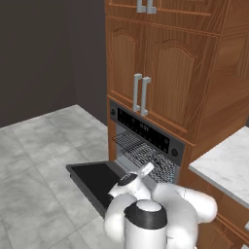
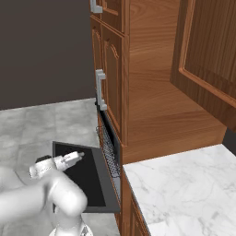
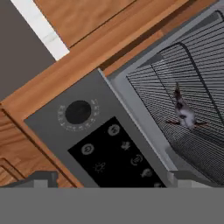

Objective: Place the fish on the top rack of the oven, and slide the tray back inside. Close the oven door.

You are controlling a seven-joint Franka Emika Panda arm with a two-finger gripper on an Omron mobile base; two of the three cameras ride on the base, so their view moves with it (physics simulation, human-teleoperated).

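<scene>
The oven (image 1: pixel 146 130) stands with its black door (image 1: pixel 95 180) folded down flat, also seen from above in the right base view. A black wire rack (image 1: pixel 129 141) sticks a little way out of the cavity; another rack (image 1: pixel 155 163) lies lower inside. In the hand view a small grey fish (image 3: pixel 183 111) lies on a wire rack (image 3: pixel 162 87) within the cavity, beside the control strip (image 3: pixel 109 144). My gripper (image 1: pixel 147 168) hovers above the door, in front of the opening, apart from the fish. The gripper (image 3: pixel 116 178) is open, with nothing between its fingers.
Wooden cabinet doors with steel handles (image 1: pixel 141 92) rise above the oven. A marble counter (image 2: pixel 184 184) lies to the oven's right. Grey tiled floor (image 1: pixel 39 146) spreads left of the door. The lowered door juts out at knee height.
</scene>
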